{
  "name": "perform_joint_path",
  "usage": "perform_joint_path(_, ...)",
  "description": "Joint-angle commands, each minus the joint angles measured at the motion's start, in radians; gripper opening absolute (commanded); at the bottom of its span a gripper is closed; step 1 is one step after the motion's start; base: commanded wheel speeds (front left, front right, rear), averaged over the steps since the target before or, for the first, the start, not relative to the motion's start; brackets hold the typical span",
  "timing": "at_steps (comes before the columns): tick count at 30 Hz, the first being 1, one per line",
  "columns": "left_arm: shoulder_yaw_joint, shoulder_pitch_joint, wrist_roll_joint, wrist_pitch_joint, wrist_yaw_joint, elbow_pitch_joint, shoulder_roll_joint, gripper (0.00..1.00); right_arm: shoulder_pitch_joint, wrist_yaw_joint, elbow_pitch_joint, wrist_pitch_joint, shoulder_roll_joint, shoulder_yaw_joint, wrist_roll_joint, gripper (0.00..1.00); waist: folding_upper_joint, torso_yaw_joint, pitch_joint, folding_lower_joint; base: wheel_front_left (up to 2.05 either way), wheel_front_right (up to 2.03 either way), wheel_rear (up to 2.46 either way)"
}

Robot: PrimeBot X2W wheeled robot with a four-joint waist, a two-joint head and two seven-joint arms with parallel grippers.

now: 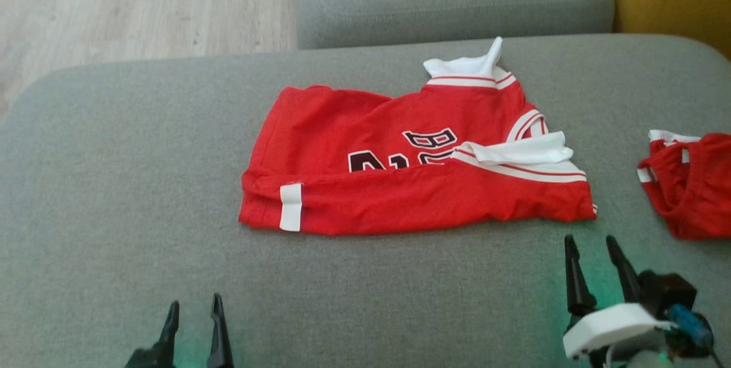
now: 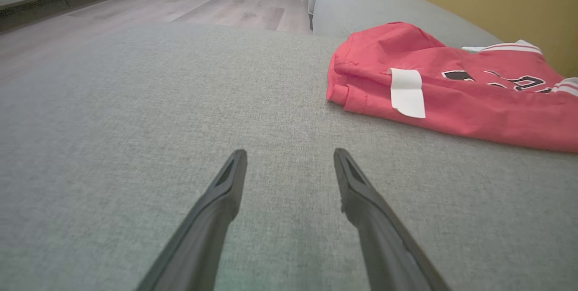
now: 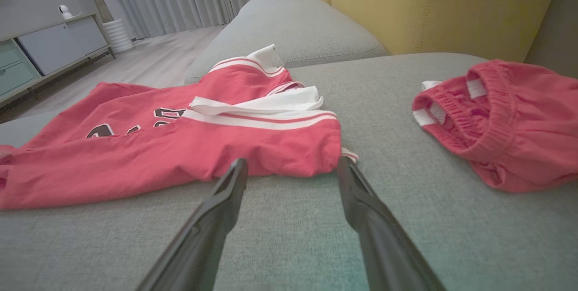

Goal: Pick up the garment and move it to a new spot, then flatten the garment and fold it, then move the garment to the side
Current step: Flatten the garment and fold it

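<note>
A: Where, the red jersey [image 1: 400,168]?
B: Mid sofa cushion [image 1: 114,185], folded once along its near side, collar toward the far right corner. Left hand [image 1: 194,299] and right hand [image 1: 589,238] both spread, empty, by the near edge.
A: Advice for the next fold?
B: Probably pinch both layers at each end, lift evenly, avoid dragging.
A: Differences between views?
B: Right wrist view: red shorts [image 3: 519,114] at the right edge, elastic waistband clear; left wrist view: white tag [image 2: 406,92] at the hem

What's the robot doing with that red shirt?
Right now it is touching nothing. The red shirt lies partly folded on the grey sofa cushion. The left gripper and right gripper are both open and empty, on the shirt's near side. A pair of red shorts lies apart, off to the right.
</note>
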Motion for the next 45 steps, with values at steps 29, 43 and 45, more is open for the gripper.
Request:
perform_joint_path(29,-0.051,-0.445,-0.141,-0.010,-0.085,0.286,0.010,1.00,-0.180,-0.001,-0.086,-0.011,0.000,0.058,0.052,1.00,-0.0001,-0.057,0.206,0.0003,0.00,0.00,0.00)
perform_joint_path(43,-0.277,-0.502,-0.248,-0.010,-0.140,0.456,0.010,0.00,-0.277,-0.001,0.066,-0.011,0.000,-0.074,0.063,1.00,-0.0001,-0.047,0.230,0.0003,0.00,0.00,0.00)
perform_joint_path(45,-0.297,-0.500,-0.263,-0.010,-0.140,0.448,0.010,0.00,-0.302,-0.001,0.129,-0.011,0.000,-0.075,0.077,1.00,-0.0001,-0.040,0.233,0.0003,0.00,0.00,0.00)
